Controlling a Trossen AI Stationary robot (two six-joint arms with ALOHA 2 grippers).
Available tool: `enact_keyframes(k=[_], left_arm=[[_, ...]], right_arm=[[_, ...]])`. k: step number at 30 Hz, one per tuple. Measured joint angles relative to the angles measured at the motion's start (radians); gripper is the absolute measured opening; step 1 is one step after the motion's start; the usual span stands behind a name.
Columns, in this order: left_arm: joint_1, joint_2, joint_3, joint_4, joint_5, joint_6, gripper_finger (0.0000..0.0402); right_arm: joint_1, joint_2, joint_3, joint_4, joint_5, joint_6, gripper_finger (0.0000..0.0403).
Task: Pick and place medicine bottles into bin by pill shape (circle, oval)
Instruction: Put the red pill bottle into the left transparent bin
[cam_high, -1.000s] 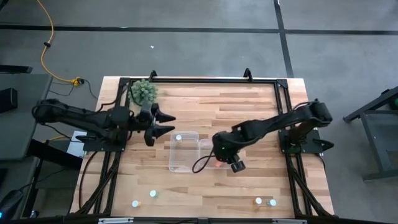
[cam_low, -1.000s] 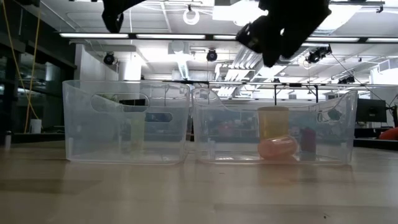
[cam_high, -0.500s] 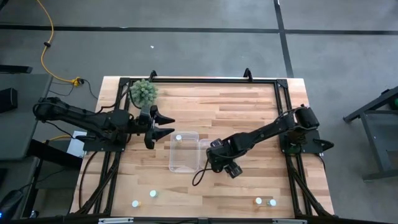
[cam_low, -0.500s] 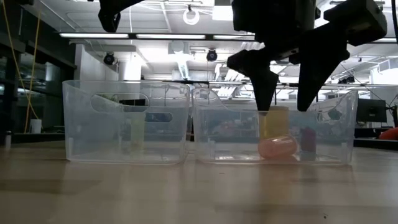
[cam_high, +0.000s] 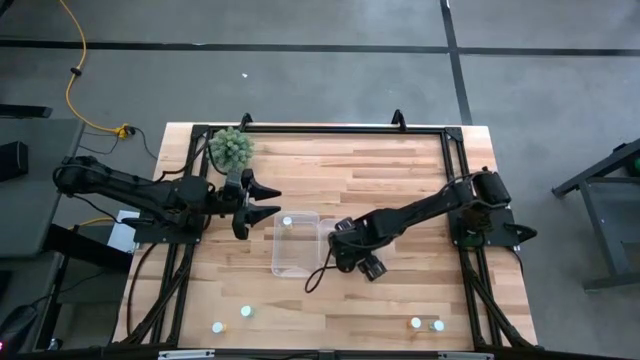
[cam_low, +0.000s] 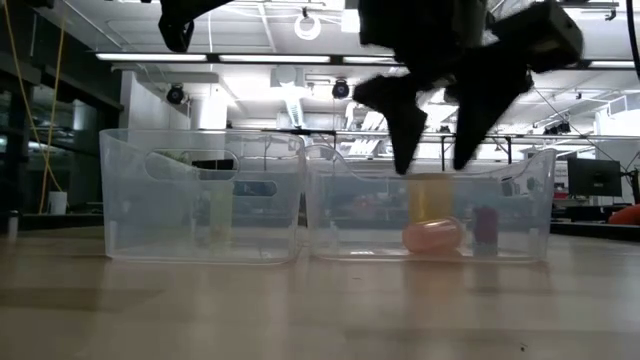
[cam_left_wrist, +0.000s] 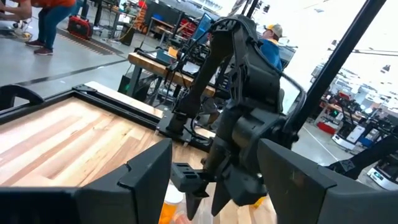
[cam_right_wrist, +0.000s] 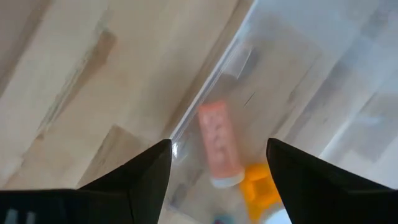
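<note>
Wooden planks make up the table (cam_high: 400, 180), framed in black rail, with a fuzzy green plant ball (cam_high: 231, 147) at its far left corner and a busy workshop behind. Two clear bins sit side by side mid-table. The left bin (cam_high: 294, 243) holds one white-capped bottle (cam_high: 287, 221). The right bin (cam_low: 430, 205) holds an upright orange bottle (cam_low: 431, 197), a pinkish bottle lying on its side (cam_low: 433, 235) and a small dark one (cam_low: 484, 224); the wrist camera shows the lying bottle (cam_right_wrist: 219, 146) just inside the bin wall.

The right gripper (cam_high: 345, 250) hangs over that right bin with its fingers (cam_low: 405, 125) spread apart and nothing between them, so the step in hand looks like the start of a grasp on the lying bottle. The left gripper (cam_high: 262, 198) waits above the table just behind the left bin, jaws apart and empty.

Four bottles stand unsorted along the near edge: two at the left (cam_high: 246, 312) (cam_high: 217, 327) and two at the right (cam_high: 415, 323) (cam_high: 437, 325). The next move calls for reaching down into the right bin and closing on the lying bottle; of the four at the edge, the right-hand pair is probably handiest for this arm. Pill shapes cannot be read from these views, so which bin each belongs in is unclear.
</note>
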Motion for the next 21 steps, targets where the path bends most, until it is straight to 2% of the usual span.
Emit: enact_keyframes(k=[8,21], left_arm=[[0.000,0.000,0.000,0.000,0.002,0.000,0.0225],[0.000,0.000,0.000,0.000,0.002,0.000,0.0225]], right_arm=[[-0.007,-0.001,0.077,-0.063,0.000,-0.135,0.0254],[-0.021,0.000,-0.057,-0.002,-0.002,-0.195,0.0254]])
